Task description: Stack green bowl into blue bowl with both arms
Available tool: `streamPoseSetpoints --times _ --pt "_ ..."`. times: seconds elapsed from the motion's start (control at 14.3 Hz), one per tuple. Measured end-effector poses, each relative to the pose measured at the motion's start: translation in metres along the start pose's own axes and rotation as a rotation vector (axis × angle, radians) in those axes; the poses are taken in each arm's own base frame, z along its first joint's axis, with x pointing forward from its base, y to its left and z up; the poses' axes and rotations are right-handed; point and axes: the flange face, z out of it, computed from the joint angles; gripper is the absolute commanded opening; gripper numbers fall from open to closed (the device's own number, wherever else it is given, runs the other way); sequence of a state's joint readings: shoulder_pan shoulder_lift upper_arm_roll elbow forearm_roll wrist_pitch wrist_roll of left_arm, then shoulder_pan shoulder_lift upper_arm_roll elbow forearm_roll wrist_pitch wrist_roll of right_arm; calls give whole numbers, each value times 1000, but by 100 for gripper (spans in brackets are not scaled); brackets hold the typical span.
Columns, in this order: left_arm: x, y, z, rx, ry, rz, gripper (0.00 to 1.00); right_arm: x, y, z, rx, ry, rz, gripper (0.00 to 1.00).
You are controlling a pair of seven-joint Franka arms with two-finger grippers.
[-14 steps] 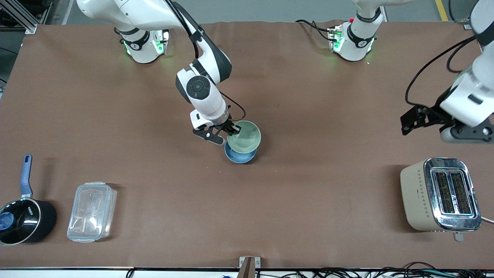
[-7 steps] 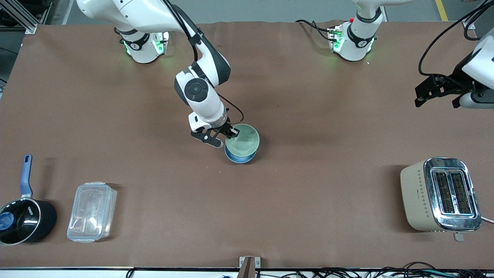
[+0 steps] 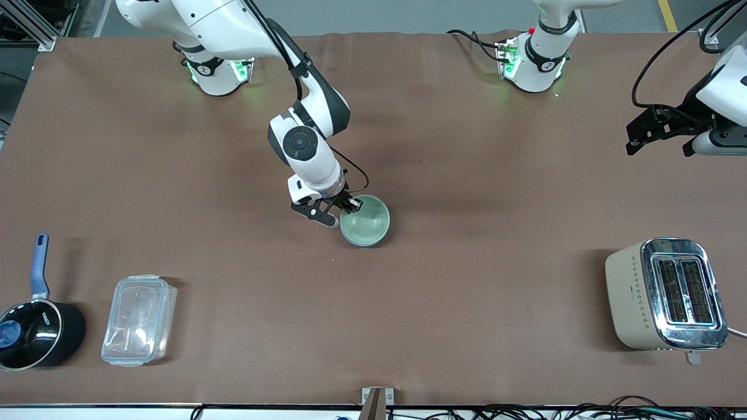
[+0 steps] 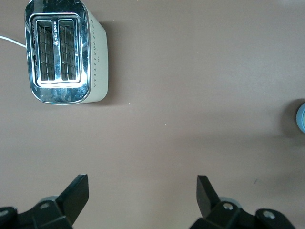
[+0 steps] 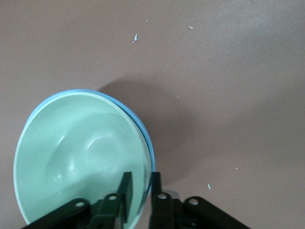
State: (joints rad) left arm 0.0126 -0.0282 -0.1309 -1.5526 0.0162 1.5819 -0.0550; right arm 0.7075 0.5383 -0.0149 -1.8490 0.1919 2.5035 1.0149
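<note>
The green bowl (image 3: 365, 226) sits nested inside the blue bowl near the table's middle. In the right wrist view only a thin blue rim (image 5: 144, 132) shows around the green bowl (image 5: 76, 152). My right gripper (image 3: 348, 206) is opening at the green bowl's rim, with one finger (image 5: 125, 193) inside the bowl and the other outside it. My left gripper (image 3: 641, 135) is open and empty, up in the air at the left arm's end of the table. Its wide-open fingers (image 4: 76, 193) show over bare table.
A beige toaster (image 3: 665, 294) stands at the left arm's end, near the front camera; it also shows in the left wrist view (image 4: 64, 52). A clear plastic container (image 3: 139, 319) and a black saucepan with a blue handle (image 3: 35, 326) are at the right arm's end.
My right gripper has lowered the green bowl from a tilt above the blue bowl down into it. My left arm has lifted away toward the table's edge.
</note>
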Motion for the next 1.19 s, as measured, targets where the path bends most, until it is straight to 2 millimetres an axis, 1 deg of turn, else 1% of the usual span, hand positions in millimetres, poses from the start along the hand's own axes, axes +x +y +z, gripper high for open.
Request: streamPoseSetpoints --times 0.07,0.14,0.28,0.35,0.42,0.56,0.7,0.77,0.91,1.05,1.19 --pt "0 0 0 0 0 0 100 0 0 0 1 0 0 91" --pt "0 0 1 0 -3 0 100 1 -1 -1 3 2 0 100" --pt "-2 0 3 1 -17 1 100 10 -3 -11 16 16 10 100" --pt "-2 1 3 1 -19 3 100 20 -3 -23 21 30 19 100" --pt "-2 3 3 1 -19 5 100 33 -1 -42 17 51 21 100" --pt "-2 5 3 1 -19 9 100 62 10 -96 -29 126 -5 100" --pt "-2 6 3 1 -19 12 100 90 33 -160 -78 197 -7 100" --pt "-2 7 3 1 -20 13 100 104 49 -191 -94 219 -3 100" --pt "-2 7 3 1 -20 14 100 129 87 -243 -131 217 -26 100" --pt "-2 7 3 1 -20 14 100 151 127 -285 -176 181 -44 100" --pt "-2 7 3 1 -19 14 100 168 161 -328 -209 143 -40 100"
